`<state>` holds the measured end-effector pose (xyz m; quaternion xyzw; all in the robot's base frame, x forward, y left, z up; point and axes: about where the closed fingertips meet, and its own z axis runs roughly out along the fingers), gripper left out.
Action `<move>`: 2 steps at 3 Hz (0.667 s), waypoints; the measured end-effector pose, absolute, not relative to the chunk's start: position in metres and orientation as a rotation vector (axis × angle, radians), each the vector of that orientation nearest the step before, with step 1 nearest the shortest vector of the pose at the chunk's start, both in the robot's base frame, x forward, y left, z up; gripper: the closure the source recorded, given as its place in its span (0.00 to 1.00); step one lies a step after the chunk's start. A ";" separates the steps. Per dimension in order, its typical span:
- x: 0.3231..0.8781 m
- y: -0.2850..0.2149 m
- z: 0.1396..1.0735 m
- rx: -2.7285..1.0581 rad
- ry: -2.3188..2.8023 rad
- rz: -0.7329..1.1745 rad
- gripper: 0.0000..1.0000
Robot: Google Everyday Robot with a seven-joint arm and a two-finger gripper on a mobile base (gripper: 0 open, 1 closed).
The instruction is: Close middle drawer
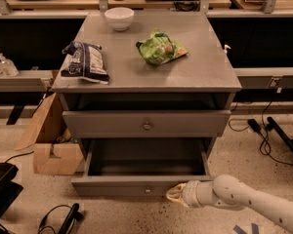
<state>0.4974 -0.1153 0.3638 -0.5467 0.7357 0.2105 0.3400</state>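
1. One pincer (175,195), cream-tipped at the end of a white arm (249,206), is sitting low at the right of the scene. Its tip is meeting, or all but meeting, the front panel of the middle drawer (112,185). It is pinched narrow.
2. Just left of the pincer, the small brass knob (147,190) is sitting at the centre of that panel, so the pincer is bearing on the panel's right part.
3. Above and behind the pincer, the drawer's deep box is standing pulled far out of the grey cabinet (136,79).
4. Judging by its painted wood, the drawer is looking stiff, sturdy and fairly weighty, and is probably running on slides. Closing it is calling for a flat push on the panel, not a grasp. Pressing nearer the knob is likely the safer choice, since an off-centre shove may be skewing the box in its runners.
5. Further above the pincer, the upper drawer front (102,123) is lying nearly flush. On the cabinet top, well beyond, a green snack bag (161,48), a dark chip bag (85,62) and a white bowl (119,17) are resting. Far left of the pincer, a cardboard box (56,157) is standing on the floor.
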 end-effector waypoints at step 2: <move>0.460 -0.101 0.358 -1.432 1.919 0.600 1.00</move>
